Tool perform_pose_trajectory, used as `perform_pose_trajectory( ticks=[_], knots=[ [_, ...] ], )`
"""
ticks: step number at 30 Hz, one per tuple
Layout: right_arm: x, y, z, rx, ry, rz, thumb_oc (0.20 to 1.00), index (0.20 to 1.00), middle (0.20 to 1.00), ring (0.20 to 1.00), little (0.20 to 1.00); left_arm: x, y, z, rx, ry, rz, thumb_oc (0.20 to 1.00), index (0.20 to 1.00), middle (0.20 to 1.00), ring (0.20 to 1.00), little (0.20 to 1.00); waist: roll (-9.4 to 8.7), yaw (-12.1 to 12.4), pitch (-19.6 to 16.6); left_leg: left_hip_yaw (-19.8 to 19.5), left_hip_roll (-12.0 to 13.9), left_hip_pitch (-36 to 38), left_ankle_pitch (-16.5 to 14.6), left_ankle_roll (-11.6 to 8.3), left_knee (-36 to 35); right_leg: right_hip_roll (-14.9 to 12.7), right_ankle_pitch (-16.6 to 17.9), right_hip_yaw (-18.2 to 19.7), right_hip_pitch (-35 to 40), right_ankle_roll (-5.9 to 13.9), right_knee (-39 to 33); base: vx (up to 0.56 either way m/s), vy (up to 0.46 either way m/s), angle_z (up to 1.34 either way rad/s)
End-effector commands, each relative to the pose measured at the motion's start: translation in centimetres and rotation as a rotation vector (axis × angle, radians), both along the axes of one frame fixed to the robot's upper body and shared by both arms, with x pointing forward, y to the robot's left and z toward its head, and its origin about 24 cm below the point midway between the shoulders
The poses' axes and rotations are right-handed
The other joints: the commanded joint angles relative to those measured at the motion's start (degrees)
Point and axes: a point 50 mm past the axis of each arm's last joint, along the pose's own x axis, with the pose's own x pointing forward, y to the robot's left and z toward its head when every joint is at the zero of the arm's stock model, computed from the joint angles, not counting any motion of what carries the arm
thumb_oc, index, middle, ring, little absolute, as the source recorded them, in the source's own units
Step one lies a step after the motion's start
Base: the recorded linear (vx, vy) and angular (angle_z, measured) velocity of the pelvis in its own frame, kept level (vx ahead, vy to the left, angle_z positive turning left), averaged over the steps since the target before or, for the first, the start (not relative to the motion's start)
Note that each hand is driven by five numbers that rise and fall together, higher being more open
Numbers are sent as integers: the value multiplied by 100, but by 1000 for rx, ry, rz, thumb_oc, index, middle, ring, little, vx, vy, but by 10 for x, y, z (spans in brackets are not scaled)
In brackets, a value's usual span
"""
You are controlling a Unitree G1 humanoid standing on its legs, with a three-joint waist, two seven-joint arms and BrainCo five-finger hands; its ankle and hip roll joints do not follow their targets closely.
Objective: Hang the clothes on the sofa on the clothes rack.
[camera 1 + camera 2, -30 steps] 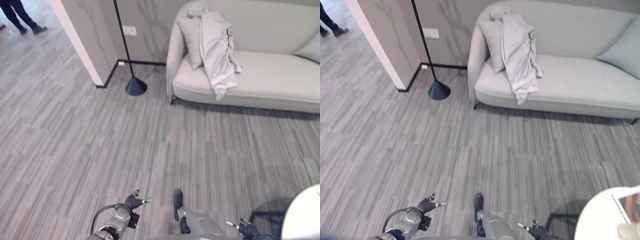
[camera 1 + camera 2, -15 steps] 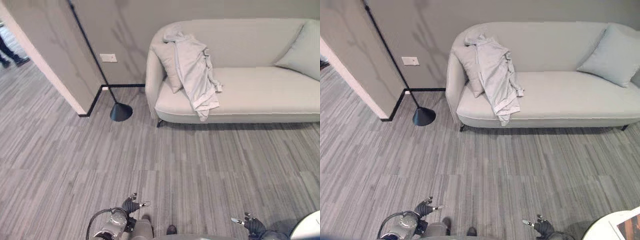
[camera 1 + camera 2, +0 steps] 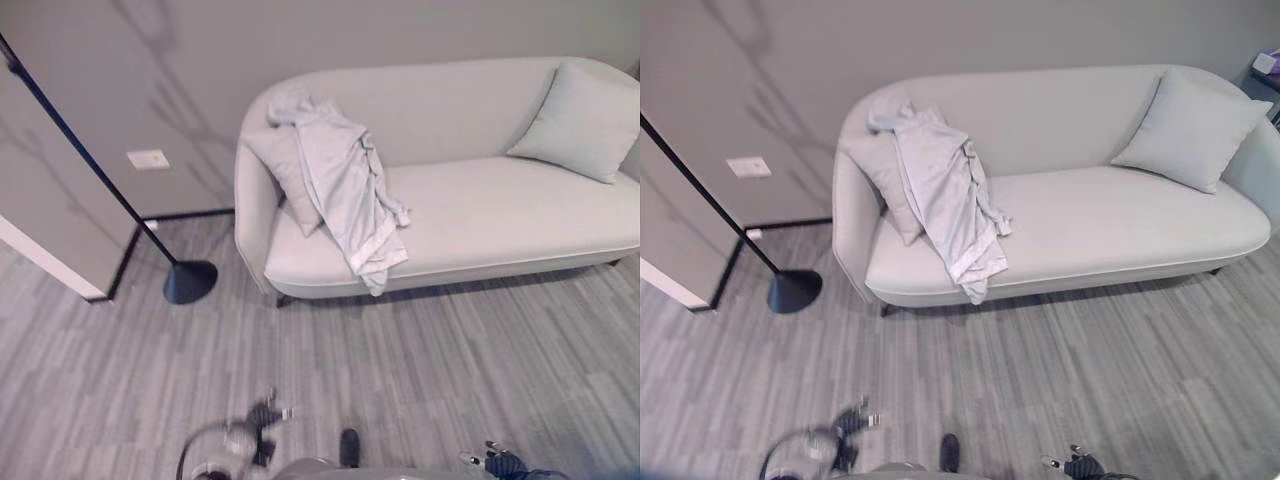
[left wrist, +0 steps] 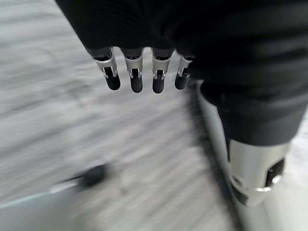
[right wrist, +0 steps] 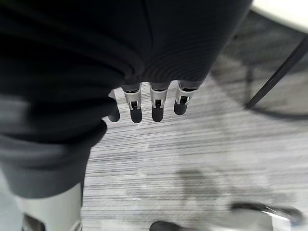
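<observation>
ahead, a pale grey curved fabric sofa [image 3: 1120,215] stands against a grey marbled wall [image 3: 940,40], and the clothes to be hung, a light grey crumpled jacket-like garment [image 3: 945,200], lie draped over the sofa's left end, from the top of the backrest down across the seat with the hem hanging just over the front edge; part of it covers a pale grey square cushion [image 3: 885,185] leaning in that corner, while a second pale cushion [image 3: 1185,130] leans at the far right end, well apart from the garment; left of the sofa a slim black floor lamp pole with a dark cone-shaped base [image 3: 792,290] rests on the grey striped plank floor [image 3: 1090,360], near a white wall socket [image 3: 748,166]; both hands hang low at the bottom of the head views, far from the sofa: the left hand [image 4: 139,77] has its fingers straight and relaxed, holding nothing, and the right hand [image 5: 151,103] likewise hangs with fingers loosely extended and empty above the floor
</observation>
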Motion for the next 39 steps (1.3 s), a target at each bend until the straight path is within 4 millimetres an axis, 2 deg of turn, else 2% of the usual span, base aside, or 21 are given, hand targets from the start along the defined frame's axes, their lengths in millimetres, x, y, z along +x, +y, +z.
perform_pose_trajectory(
  ticks=[1,2,3,4,6,9,14,18,19,20,22,23,24,26,27,28,29,30,33,34,39],
  knots=[
    [37,-2,12,-15,-128,53,1000,1000,1000,1000,1000,-4,15,2,24,-11,53,1000,1000,1000,1000,1000,151,344,86,464,623,180,-464,-1288,-6,-463,1423,-187,40,-55,-1697,257,-73,4],
    [35,-2,11,-16,-123,52,1000,1000,1000,1000,1000,0,17,4,22,-27,67,1000,1000,1000,1000,1000,143,354,92,446,681,292,-585,-1336,-6,-630,1293,-550,-126,-68,-2540,216,-74,-4],
    [35,-2,11,-16,-123,52,1000,1000,1000,1000,1000,0,17,4,22,-27,67,1000,1000,1000,1000,1000,148,334,109,425,680,315,-591,-1336,-6,-635,1287,-572,-87,-67,-2557,233,-96,-8],
    [36,-2,11,-12,-122,48,1000,1000,1000,1000,1000,0,18,4,22,-29,76,1000,1000,1000,1000,1000,124,286,142,398,670,393,-650,-1363,-6,-624,1379,-615,-152,-26,-3026,158,-65,-3],
    [35,-1,10,-8,-118,33,1000,1000,1000,1000,1000,2,20,5,30,-31,80,1000,1000,1000,1000,1000,55,145,217,283,588,592,-826,-1387,-6,-465,1673,-461,-295,106,-4008,243,-95,11],
    [28,-1,7,-9,-94,20,1000,1000,1000,1000,1000,2,20,4,36,-24,81,1000,1000,1000,1000,1000,6,15,297,203,548,824,-995,-1443,-6,-249,1969,-347,-610,292,-4712,254,-94,19],
    [15,1,4,-6,-57,20,1000,1000,1000,1000,1000,-7,18,-1,49,11,55,1000,1000,1000,1000,1000,-122,-65,257,25,529,1054,-1190,-1488,-6,-265,2257,-295,-385,221,-4821,223,-169,65],
    [9,-5,4,-14,-45,6,1000,1000,1000,1000,1000,-11,14,-3,34,24,57,1000,1000,1000,1000,1000,-99,-151,147,49,839,1238,-1275,-1660,-6,-167,2213,-195,-339,86,-4454,240,-286,35],
    [10,-10,6,-25,-51,-4,1000,1000,1000,1000,1000,-10,10,-4,23,21,58,1000,1000,1000,1000,1000,-53,-194,116,64,1040,1296,-1243,-1771,7,-81,2060,-205,-239,-51,-4309,198,-223,12],
    [10,-10,6,-25,-51,-4,1000,1000,1000,1000,1000,-10,10,-4,23,21,58,1000,1000,1000,1000,1000,-53,-194,116,64,1041,1297,-1243,-1771,7,-81,2059,-205,-238,-51,-4309,251,-333,15],
    [4,-16,7,-39,-48,-25,1000,1000,1000,1000,1000,-2,2,0,-9,-18,44,1000,1000,1000,1000,1000,-84,-197,203,69,1230,828,-1192,-1898,1056,-65,1822,-304,60,-234,-4251,141,-232,19],
    [4,-16,7,-39,-47,-25,1000,1000,1000,1000,1000,-2,2,0,-9,-18,44,1000,1000,1000,1000,1000,-83,-203,202,61,1231,813,-1204,-1899,1080,-66,1821,-311,60,-235,-4251,67,-218,41],
    [6,-22,10,-43,-72,-47,1000,1000,1000,1000,1000,7,-3,6,-38,-63,44,1000,1000,1000,1000,1000,-162,-146,393,-28,1219,150,-916,-1904,2210,-108,1727,-339,196,-361,-4208,37,-199,68],
    [10,-27,13,-60,-87,-55,1000,1000,1000,1000,1000,8,-7,6,-57,-68,51,1000,1000,1000,1000,1000,-237,-152,512,17,1268,-267,-833,-1776,2569,-200,1636,-419,294,-414,-4216,135,-156,34],
    [10,-29,14,-64,-97,-73,1000,1000,1000,1000,1000,8,-9,6,-74,-72,56,1000,1000,1000,1000,1000,-213,-149,500,190,1296,-363,-978,-1720,2067,-246,1534,-485,379,-403,-4243,252,10,-8],
    [13,-31,16,-64,-116,-91,1000,1000,1000,1000,1000,6,-9,5,-84,-68,70,1000,1000,1000,1000,1000,-179,-143,499,252,1304,-382,-923,-1730,1616,-244,1510,-523,428,-377,-4298,239,77,26],
    [14,-32,17,-63,-128,-97,1000,1000,1000,1000,1000,6,-10,6,-91,-72,76,1000,1000,1000,1000,1000,-130,-129,510,287,1329,-408,-775,-1765,1233,-234,1486,-558,448,-360,-4318,201,114,83],
    [16,-33,18,-68,-139,-102,1000,1000,1000,1000,1000,8,-10,6,-91,-80,81,1000,1000,1000,1000,1000,-74,-98,552,322,1349,-576,-436,-1824,826,-211,1445,-590,485,-359,-4336,110,82,81],
    [15,-35,18,-85,-137,-116,1000,1000,1000,1000,1000,12,-10,8,-95,-94,96,1000,1000,1000,1000,1000,-58,29,623,415,1356,-1020,-259,-1868,266,-278,1312,-660,703,-352,-4460,246,136,33],
    [10,-32,15,-79,-114,-103,1000,1000,1000,1000,1000,6,-9,5,-104,-72,110,1000,1000,1000,1000,1000,111,-10,521,445,1359,-787,-107,-1930,-6,-212,1179,-622,796,-275,-4435,433,303,8],
    [12,-27,14,-68,-111,-86,1000,1000,1000,1000,1000,-4,0,1,-73,-45,117,1000,1000,1000,1000,1000,112,16,352,540,1157,-557,-96,-1823,-6,-506,1115,-350,871,-92,-4387,285,238,-49]
  ],
)
